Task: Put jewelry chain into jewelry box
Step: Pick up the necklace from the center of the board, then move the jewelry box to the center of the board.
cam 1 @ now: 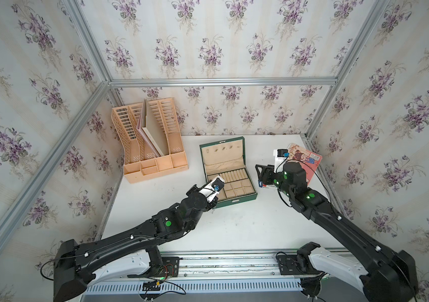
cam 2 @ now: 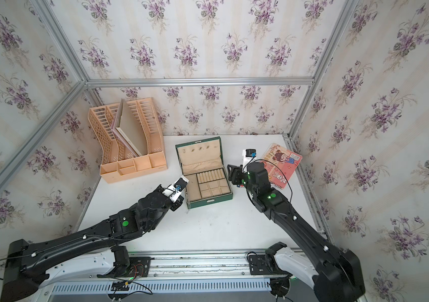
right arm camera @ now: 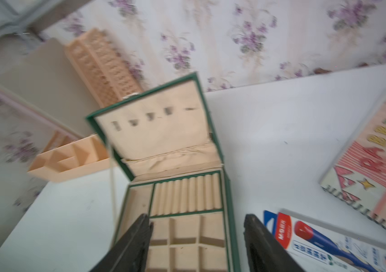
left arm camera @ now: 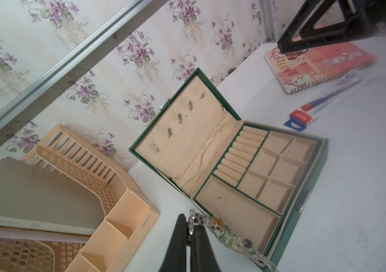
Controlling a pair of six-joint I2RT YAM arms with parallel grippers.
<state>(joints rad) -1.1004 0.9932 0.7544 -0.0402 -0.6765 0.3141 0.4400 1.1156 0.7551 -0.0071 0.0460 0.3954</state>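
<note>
The jewelry box point(cam 1: 237, 202) point(cam 2: 211, 201) stands open at mid-table in both top views, dark green with beige lining, lid tilted back. My left gripper point(left arm camera: 190, 220) is shut on one end of the jewelry chain point(left arm camera: 228, 234), a silvery chain with small coloured beads. The chain trails from the jaws across the near corner of the box's long compartment point(left arm camera: 239, 212) and hangs down the box's left side point(cam 2: 187, 200). My right gripper point(right arm camera: 195, 216) point(cam 1: 260, 174) hovers open beside the box's right edge point(right arm camera: 230, 200), with nothing between its fingers.
A peach file organizer point(cam 1: 153, 157) holding books stands at the back left. A pink spiral notebook point(cam 2: 284, 164) and a packaged pen point(right arm camera: 316, 242) lie to the right of the box. Walls close in the table at the left, back and right.
</note>
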